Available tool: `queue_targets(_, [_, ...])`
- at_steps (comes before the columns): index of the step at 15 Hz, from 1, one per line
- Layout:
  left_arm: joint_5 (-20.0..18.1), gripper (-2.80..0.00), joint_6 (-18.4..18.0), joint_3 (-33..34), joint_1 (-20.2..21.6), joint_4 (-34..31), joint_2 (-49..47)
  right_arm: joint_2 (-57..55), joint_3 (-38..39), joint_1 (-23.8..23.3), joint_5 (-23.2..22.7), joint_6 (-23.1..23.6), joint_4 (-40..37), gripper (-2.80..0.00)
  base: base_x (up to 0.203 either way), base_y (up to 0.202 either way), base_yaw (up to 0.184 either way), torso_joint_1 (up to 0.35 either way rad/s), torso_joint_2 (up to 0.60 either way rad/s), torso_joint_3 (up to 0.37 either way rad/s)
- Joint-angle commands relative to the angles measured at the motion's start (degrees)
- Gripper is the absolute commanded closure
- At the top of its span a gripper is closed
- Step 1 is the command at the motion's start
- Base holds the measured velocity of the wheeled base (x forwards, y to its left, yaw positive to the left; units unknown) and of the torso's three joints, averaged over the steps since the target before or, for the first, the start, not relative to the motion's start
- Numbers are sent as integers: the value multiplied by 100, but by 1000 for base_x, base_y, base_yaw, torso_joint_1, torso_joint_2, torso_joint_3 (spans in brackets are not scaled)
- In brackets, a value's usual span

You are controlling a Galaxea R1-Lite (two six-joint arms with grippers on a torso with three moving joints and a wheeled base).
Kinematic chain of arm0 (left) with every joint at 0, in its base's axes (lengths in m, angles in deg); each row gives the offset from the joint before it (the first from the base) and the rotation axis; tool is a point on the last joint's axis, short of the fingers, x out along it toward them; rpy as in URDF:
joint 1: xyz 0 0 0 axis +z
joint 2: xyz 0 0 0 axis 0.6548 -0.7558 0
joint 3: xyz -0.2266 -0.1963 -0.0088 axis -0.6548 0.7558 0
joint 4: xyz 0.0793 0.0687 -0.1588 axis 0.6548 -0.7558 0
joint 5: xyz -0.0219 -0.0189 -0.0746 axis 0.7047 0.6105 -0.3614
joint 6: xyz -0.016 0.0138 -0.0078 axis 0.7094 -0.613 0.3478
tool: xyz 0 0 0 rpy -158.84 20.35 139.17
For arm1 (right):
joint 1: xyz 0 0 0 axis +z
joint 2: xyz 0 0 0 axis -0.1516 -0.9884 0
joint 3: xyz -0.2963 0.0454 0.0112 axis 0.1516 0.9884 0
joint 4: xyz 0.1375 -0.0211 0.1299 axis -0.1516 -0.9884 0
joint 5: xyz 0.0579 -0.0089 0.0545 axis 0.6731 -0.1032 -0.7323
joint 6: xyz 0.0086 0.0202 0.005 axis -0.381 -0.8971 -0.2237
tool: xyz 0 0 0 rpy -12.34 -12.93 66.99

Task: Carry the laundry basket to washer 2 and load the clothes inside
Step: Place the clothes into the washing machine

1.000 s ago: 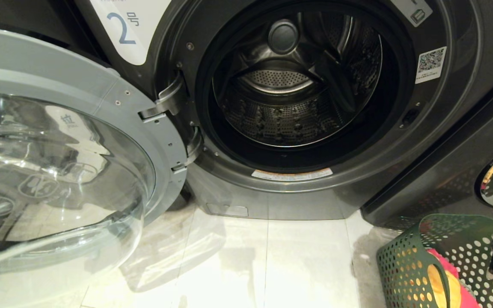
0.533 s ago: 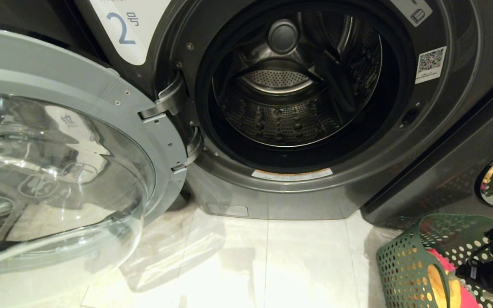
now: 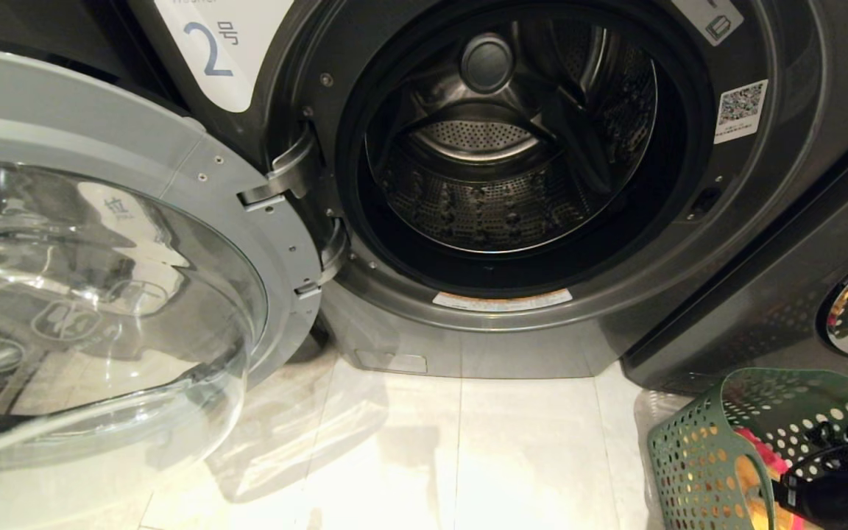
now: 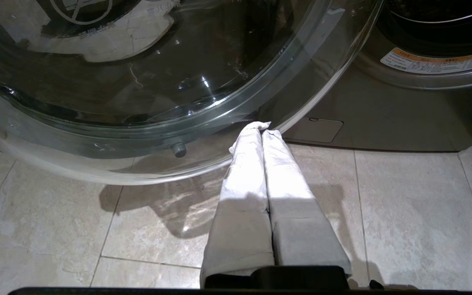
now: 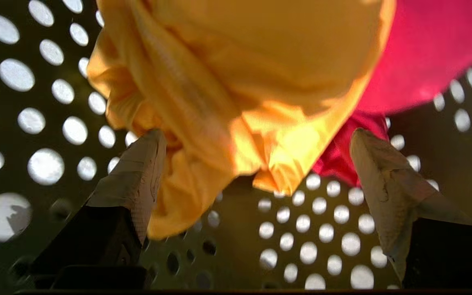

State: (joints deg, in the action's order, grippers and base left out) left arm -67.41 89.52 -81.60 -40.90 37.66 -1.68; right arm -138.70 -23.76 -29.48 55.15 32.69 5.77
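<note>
Washer 2 (image 3: 512,184) is sitting centre-far with its door (image 3: 100,280) hanging open to the left and the drum (image 3: 497,177) showing bare metal, no cloth visible inside. Laundry basket (image 3: 696,449) is standing on the tiled floor (image 3: 461,449) at near right, just in front of the neighbouring machine (image 3: 785,294) to the right of washer 2. Right gripper (image 5: 256,176) is reaching down inside the basket, fingers (image 5: 137,172) spread wide, one on each side of the yellow-orange garment (image 5: 236,82); one finger is lying against the yellow cloth, the other is near the pink-red garment (image 5: 424,53), nothing clamped between them. In the head view only the arm's dark body (image 3: 836,478) is showing over the basket's rim, covering most of the clothes. Left gripper (image 4: 265,131) is hanging low at the left, fingers pressed together and holding nothing, tips just beside the lower edge of the open glass door, above the floor. Grey patterned piece: cannot tell where it is lying.
</note>
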Motion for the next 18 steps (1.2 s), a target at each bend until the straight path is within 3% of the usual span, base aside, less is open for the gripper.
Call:
queue_targets(1, [2,0,2,229,0,12,0,-673,-202,-106,-258,461,231,-280,0,0,0,0,0,0])
queue_targets(4, [2,0,2,229,0,12,0,-1107,-518,-187,-328,979,347,-280,0,0,0,0,0,0])
queue_targets(8, [2,0,2,229,0,12,0,-1672,-1190,-188,-781,1026,556,-280,0,0,0,0,0,0])
queue_targets(13, [2,0,2,229,0,3,0,-2222,-2308,26,-864,1062,832,-280,0,0,0,0,0,0])
queue_targets(16, [2,0,2,229,0,3,0,-2451,-2723,91,-764,1786,1108,-280,0,0,0,0,0,0])
queue_targets(18, [2,0,2,229,0,11,0,-2724,-3060,97,-542,2032,1115,-280,0,0,0,0,0,0])
